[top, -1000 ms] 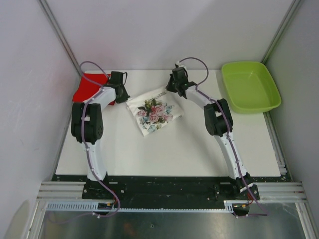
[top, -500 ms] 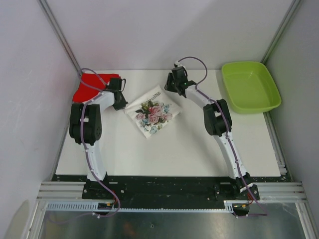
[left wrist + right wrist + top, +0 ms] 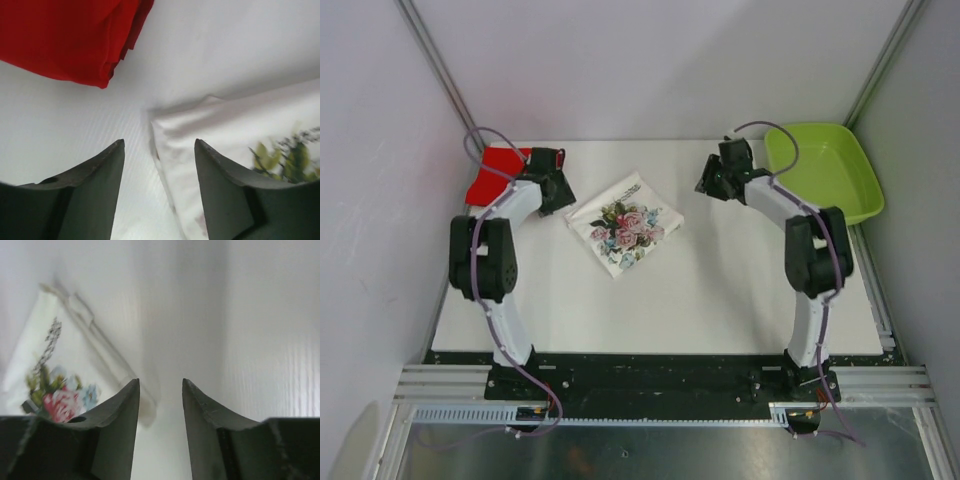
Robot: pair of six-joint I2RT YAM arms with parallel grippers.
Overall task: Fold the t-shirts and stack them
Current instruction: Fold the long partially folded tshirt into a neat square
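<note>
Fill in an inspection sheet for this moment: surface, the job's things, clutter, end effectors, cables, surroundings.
Surface: white table, no spills or marks seen.
Job's things: red t-shirt folded flat at the far left corner; white t-shirt with a floral print folded flat mid-table; the two lie apart, not stacked.
Clutter: lime-green tray at the far right corner, nothing seen inside.
End effectors: left end effector open, empty, over the white t-shirt's corner; right end effector open, empty, beside its edge.
Cables: purple cables loop above each wrist, no snag seen.
Surroundings: pale walls, metal frame at the near edge.
</note>
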